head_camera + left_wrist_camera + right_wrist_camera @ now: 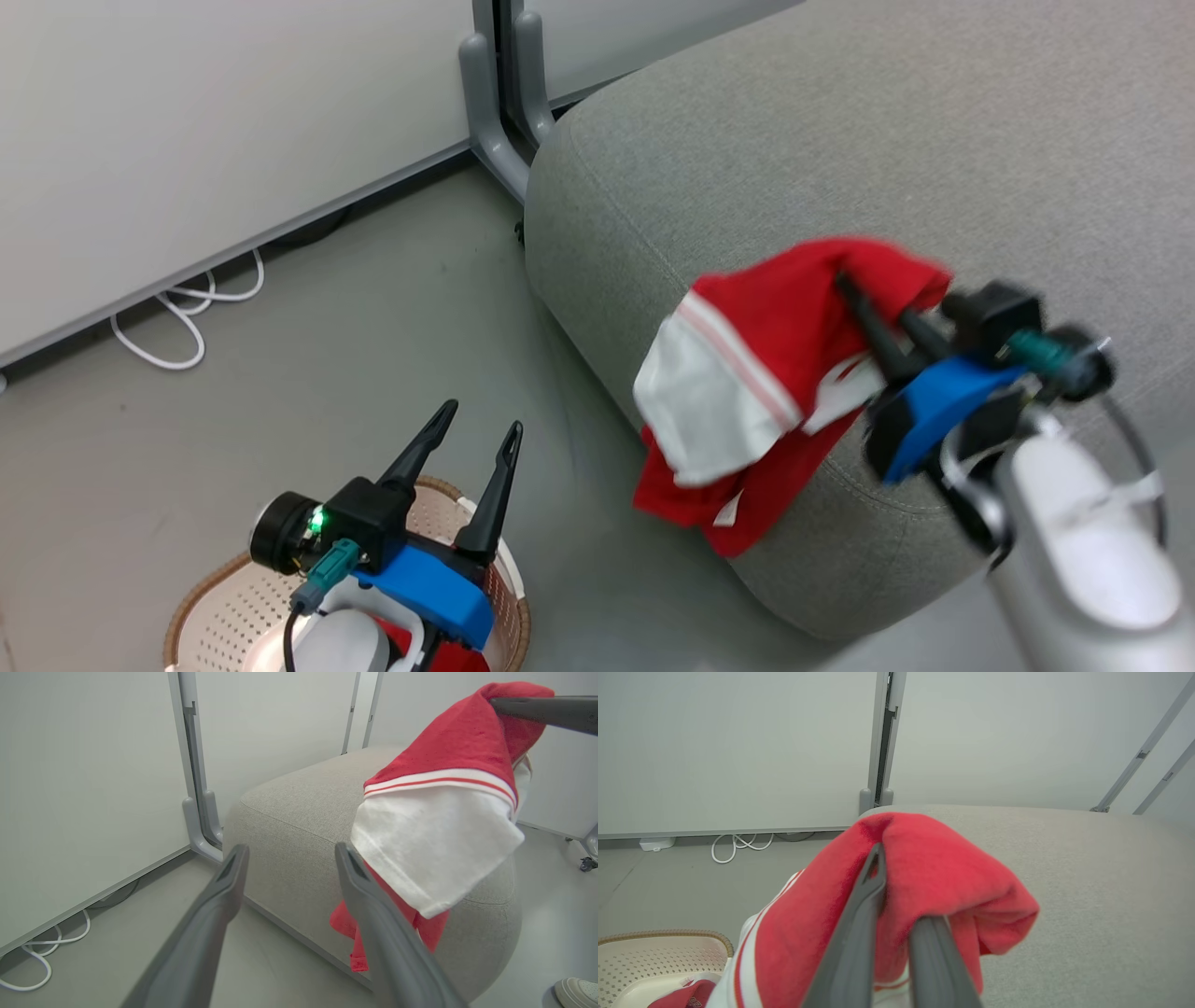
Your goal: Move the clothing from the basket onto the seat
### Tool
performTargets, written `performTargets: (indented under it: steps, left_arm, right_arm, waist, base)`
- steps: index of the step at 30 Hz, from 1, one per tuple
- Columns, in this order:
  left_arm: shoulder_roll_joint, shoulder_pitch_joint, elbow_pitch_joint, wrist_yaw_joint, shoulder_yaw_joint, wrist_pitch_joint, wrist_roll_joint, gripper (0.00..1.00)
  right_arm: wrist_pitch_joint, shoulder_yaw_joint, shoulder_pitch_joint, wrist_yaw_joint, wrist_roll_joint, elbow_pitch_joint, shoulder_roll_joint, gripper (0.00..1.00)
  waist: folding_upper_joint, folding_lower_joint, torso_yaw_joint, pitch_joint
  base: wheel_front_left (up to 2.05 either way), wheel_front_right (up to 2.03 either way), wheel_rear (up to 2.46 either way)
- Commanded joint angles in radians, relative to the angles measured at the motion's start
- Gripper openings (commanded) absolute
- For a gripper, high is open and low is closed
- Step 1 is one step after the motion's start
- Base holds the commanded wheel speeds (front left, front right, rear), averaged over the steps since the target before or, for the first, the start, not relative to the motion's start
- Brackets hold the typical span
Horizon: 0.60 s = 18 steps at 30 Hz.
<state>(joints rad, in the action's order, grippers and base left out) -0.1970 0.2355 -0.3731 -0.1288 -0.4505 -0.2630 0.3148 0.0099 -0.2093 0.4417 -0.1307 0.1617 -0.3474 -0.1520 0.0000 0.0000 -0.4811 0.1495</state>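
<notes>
A white cable point(187, 322) is seen looped on the grey floor point(327, 392) at far left, by the wall point(187, 121). The cream perforated plastic basket with brown woven-look rim point(210, 597) is placed near left; a mostly red fabric garment point(684, 996) is seen inside it. The left gripper point(484, 417) is held over the basket, fingers spread, nothing gripped. The large grey upholstered seat point(840, 140) is found to the right. A red fabric garment with white panels and striped trim point(738, 373) is hung at the seat's near left corner, pinched by the clenched right gripper point(876, 313). Contact between garment and seat cannot be told. A white shoe point(577, 991) is glimpsed on the floor at right.
</notes>
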Motion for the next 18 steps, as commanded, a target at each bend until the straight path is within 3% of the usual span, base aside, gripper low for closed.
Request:
performTargets:
  steps: [1, 4, 10, 18]
  left_arm:
    - [-0.011, 0.028, 0.009, -0.002, -0.003, -0.003, -0.008, 1.0]
    - [-0.022, 0.047, 0.018, -0.002, -0.009, -0.003, -0.01, 1.0]
    - [-0.048, 0.108, 0.049, -0.002, -0.026, -0.003, -0.021, 1.0]
    - [-0.086, 0.202, 0.092, -0.002, -0.044, -0.003, -0.036, 1.0]
  right_arm:
    - [0.015, 0.008, 0.066, 0.0, 0.006, 0.006, -0.047, 0.0]
    - [0.04, 0.04, 0.159, 0.0, 0.026, 0.006, -0.121, 0.0]
    - [0.064, 0.197, 0.299, 0.0, 0.07, 0.002, -0.233, 0.0]
    - [0.056, 0.41, 0.399, 0.0, 0.077, -0.016, -0.333, 0.0]
  waist:
    - [0.0, 0.0, 0.013, 0.026]
    - [0.0, 0.0, 0.032, 0.058]
    - [0.0, 0.0, 0.091, 0.15]
    - [0.0, 0.0, 0.172, 0.281]
  base:
    - [0.0, 0.0, 0.0]
    - [0.0, 0.0, 0.0]
    - [0.0, 0.0, 0.0]
    - [0.0, 0.0, 0.0]
